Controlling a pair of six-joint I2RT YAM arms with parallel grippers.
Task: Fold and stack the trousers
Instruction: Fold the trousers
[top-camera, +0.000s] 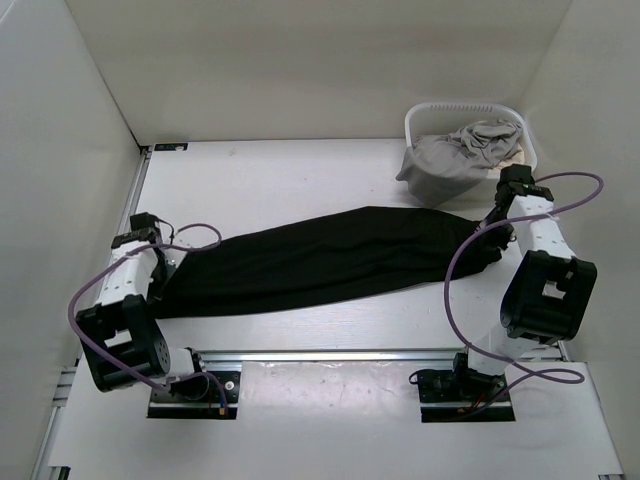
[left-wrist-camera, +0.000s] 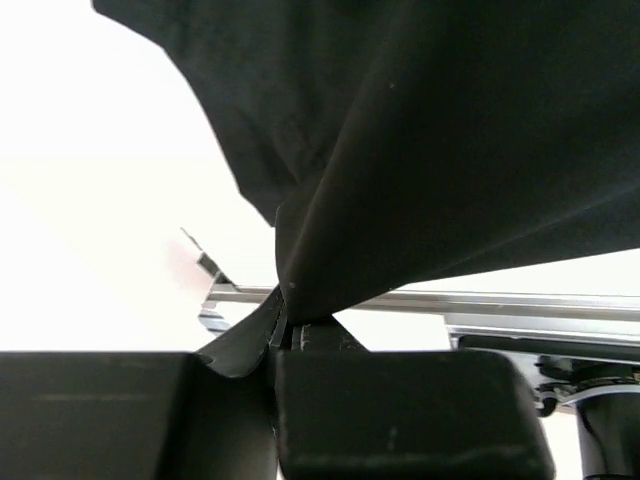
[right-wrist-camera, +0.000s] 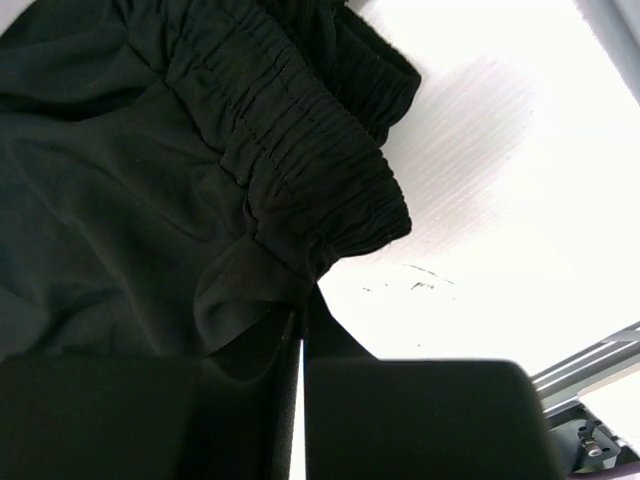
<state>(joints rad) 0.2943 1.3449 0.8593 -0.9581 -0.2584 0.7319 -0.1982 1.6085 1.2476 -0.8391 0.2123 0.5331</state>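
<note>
While the trousers (top-camera: 330, 258) are laid lengthwise across the table (top-camera: 300, 180) from left to right, the leg end (left-wrist-camera: 300, 285) is held pinched in the left gripper (left-wrist-camera: 285, 322) and the elastic waistband (right-wrist-camera: 320, 170) in the right gripper (right-wrist-camera: 300, 320).

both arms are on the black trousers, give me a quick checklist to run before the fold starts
1. The left fingers shut on the leg end of the black fabric trousers: ok.
2. The right fingers shut on cloth at the gathered elastic waistband: ok.
3. Trousers lying long and fairly flat between the arms: ok.
4. Each grip holds every layer: cannot tell.
5. The light grey garment in the white plastic basket clear of the waistband end: cannot tell, they look very close.
6. The right arm's purple cable clear of the trousers: not ok, it loops across the waistband end in the top view.
</note>
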